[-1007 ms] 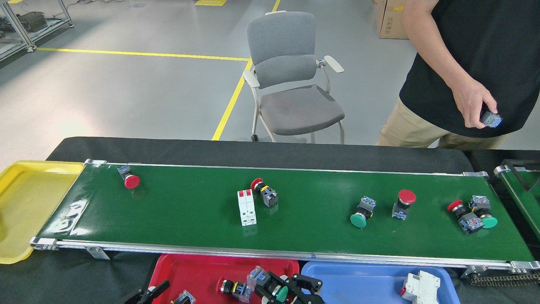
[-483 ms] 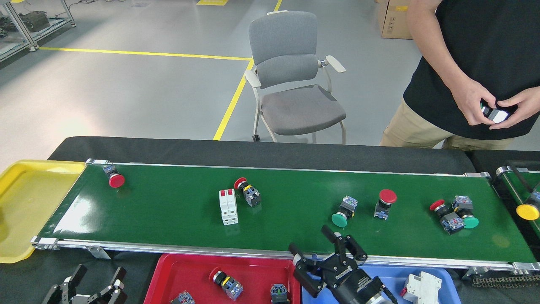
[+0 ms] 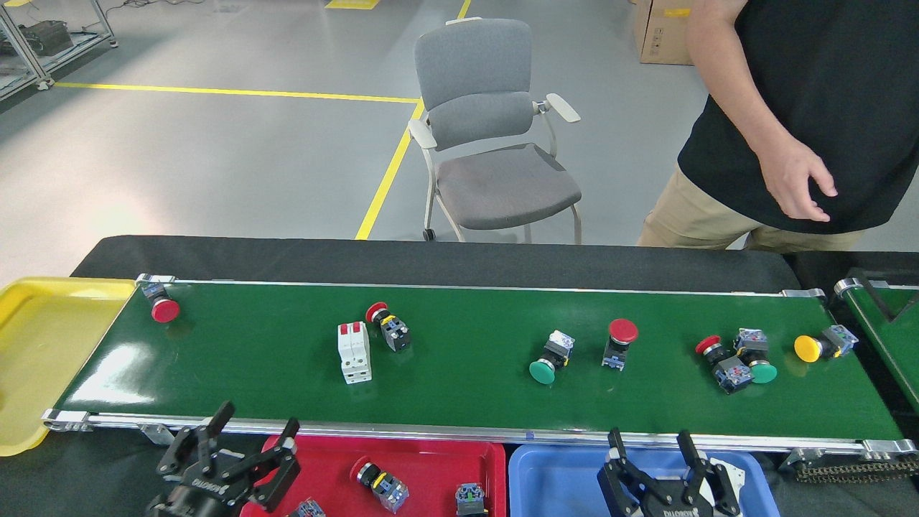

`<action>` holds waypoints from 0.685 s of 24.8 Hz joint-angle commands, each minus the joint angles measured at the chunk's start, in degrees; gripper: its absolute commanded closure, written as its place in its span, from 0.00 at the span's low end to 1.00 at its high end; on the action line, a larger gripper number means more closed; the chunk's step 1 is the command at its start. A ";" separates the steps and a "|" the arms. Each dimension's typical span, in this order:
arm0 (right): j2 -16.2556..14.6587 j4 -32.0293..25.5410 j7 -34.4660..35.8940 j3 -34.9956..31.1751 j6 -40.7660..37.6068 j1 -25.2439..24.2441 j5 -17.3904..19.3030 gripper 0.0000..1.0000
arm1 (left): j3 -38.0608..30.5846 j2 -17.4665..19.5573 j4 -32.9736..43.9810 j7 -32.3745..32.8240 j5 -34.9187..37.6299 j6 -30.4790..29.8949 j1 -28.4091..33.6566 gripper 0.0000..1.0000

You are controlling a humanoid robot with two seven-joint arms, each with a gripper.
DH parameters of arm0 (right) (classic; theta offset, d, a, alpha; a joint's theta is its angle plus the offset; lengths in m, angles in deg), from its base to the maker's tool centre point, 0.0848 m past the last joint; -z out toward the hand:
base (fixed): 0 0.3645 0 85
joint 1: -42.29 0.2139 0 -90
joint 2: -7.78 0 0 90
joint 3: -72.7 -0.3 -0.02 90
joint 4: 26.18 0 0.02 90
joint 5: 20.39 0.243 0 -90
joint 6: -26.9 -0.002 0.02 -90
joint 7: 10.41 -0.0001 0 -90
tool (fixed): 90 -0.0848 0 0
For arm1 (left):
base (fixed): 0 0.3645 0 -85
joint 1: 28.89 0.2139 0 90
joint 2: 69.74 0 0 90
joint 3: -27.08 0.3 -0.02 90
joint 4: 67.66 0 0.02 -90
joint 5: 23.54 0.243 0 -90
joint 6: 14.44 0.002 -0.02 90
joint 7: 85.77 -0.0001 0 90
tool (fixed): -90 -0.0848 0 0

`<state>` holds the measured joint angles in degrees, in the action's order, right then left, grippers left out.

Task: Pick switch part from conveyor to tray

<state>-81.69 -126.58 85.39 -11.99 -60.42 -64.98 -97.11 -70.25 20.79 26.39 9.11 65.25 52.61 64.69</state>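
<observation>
Both grippers low at the near edge, jaws spread.
The left gripper [image 3: 253, 436] tilts rightward, fingers apart and empty; the right gripper [image 3: 650, 445] points straight up, fingers parted, holding nothing.

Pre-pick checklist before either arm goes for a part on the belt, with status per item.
1. Left gripper open and empty: ok, fingers spread, nothing between them.
2. Right gripper open and empty: ok, fingers apart above the blue tray.
3. Parts on the conveyor to pick: ok, among them a white breaker and a green button.
4. Room in the red tray: ok, a few parts, bare floor left.
5. Person's hand clear of the belt: ok, held up beyond the far rail.
6. Clustered buttons separable: cannot tell, they touch or overlap.
</observation>
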 commanded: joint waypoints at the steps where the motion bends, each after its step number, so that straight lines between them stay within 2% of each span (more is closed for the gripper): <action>1: 0.26 -0.94 1.50 -0.04 0.30 0.04 -1.24 0.00 | 1.00 -0.09 -2.03 1.18 0.33 3.09 -2.79 0.00; 4: 1.14 -0.67 0.62 0.67 1.97 2.59 -2.38 0.00 | 1.52 -0.09 -6.25 1.88 0.33 3.35 -6.48 0.00; 6: 2.90 2.23 -2.37 3.30 4.61 7.69 -5.28 0.00 | 1.52 -0.09 -8.45 1.88 0.42 3.35 -8.33 0.00; 8: 4.13 7.33 -5.53 6.20 6.90 13.23 -6.78 0.00 | 1.52 -0.09 -10.03 1.88 0.42 3.44 -9.38 0.00; 13: 6.59 24.47 -6.67 11.65 12.78 27.73 -6.69 0.00 | 1.79 0.00 -17.24 1.88 0.50 5.37 -14.92 0.00; 17: 8.52 33.43 -6.76 12.09 14.19 34.14 -6.51 0.00 | 4.07 0.26 -24.53 1.53 0.59 10.21 -19.75 0.05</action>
<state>-73.92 -93.94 78.67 -0.05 -47.24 -32.22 -103.67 -66.54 20.71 2.41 11.33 65.73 60.50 46.43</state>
